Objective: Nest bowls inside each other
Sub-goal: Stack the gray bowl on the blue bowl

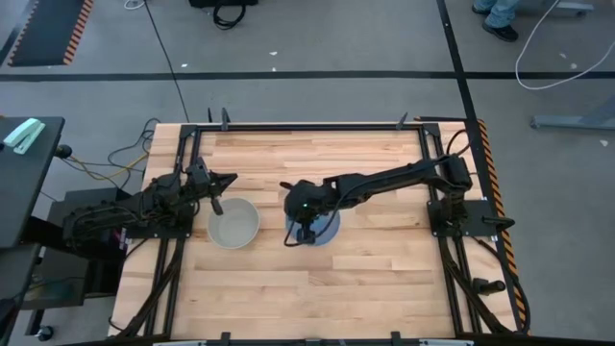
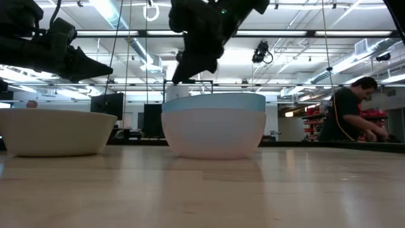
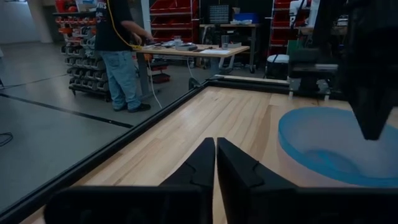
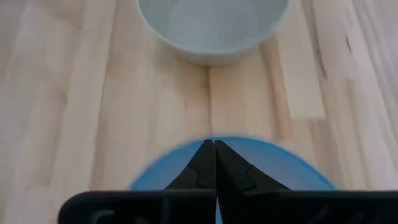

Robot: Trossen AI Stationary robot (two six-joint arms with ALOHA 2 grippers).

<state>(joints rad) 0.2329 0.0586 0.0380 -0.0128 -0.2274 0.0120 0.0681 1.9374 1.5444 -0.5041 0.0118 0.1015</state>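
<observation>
The blue bowl [image 1: 325, 229] stands at mid-table, nested in a paler, salmon-tinted bowl [image 2: 214, 136] whose wall shows in the low and left wrist views. The grey-white bowl [image 1: 233, 223] stands alone on the table to its left. My right gripper [image 4: 214, 163] hangs shut just above the blue bowl [image 4: 249, 168], over its left part, fingers pointing down. In the low view its tips [image 2: 179, 77] stand clear of the rim. My left gripper [image 3: 216, 157] is shut and hovers level over the grey-white bowl's far-left rim [image 1: 217, 204], pointing toward the blue bowl [image 3: 329, 146].
A black frame rail [image 1: 307, 127] runs along the table's far edge, and there are rails down both sides. Bare wood lies near and far of the bowls. People stand at benches in the room beyond [image 2: 348, 114] [image 3: 118, 50].
</observation>
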